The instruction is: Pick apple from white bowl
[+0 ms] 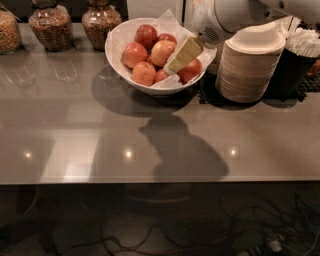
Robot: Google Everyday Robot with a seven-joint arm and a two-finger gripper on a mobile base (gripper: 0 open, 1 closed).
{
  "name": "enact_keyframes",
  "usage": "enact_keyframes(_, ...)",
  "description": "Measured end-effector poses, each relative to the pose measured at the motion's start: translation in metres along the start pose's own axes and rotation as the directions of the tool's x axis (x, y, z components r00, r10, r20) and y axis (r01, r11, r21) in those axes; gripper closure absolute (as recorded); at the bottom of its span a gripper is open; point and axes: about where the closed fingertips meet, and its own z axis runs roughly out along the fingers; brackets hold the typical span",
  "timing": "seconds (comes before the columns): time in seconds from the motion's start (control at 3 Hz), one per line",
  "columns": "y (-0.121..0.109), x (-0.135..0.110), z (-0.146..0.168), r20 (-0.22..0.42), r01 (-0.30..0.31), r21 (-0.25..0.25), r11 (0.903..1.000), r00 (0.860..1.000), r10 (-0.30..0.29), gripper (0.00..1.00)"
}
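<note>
Cream-coloured gripper (173, 64) sits above the wide glossy white bowl (114, 60), tip over a yellow-red apple (161, 51); jaws apart or together, can't tell.

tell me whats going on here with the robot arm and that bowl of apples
A robot arm is working at the white bowl, which sits on the counter full of red apples. Its claw reaches in from the upper right, tip above the apples on the bowl's right side. No apple is lifted out yet. A stack of disposable bowls stands just right of the bowl.
</note>
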Motion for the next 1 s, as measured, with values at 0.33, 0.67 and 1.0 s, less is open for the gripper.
enact_keyframes(0.33, -0.005, 0.001, 0.027, 0.023, -0.016, 0.007, 0.9999, 1.000, 0.016, 0.00)
enact_keyframes(0.67, -0.009, 0.000, 0.052, 0.036, -0.028, 0.001, 0.9996, 0.999, 0.028, 0.00)
enact_keyframes(1.0, -0.012, 0.004, 0.069, 0.031, -0.042, -0.005, 0.9991, 0.999, 0.042, 0.12)
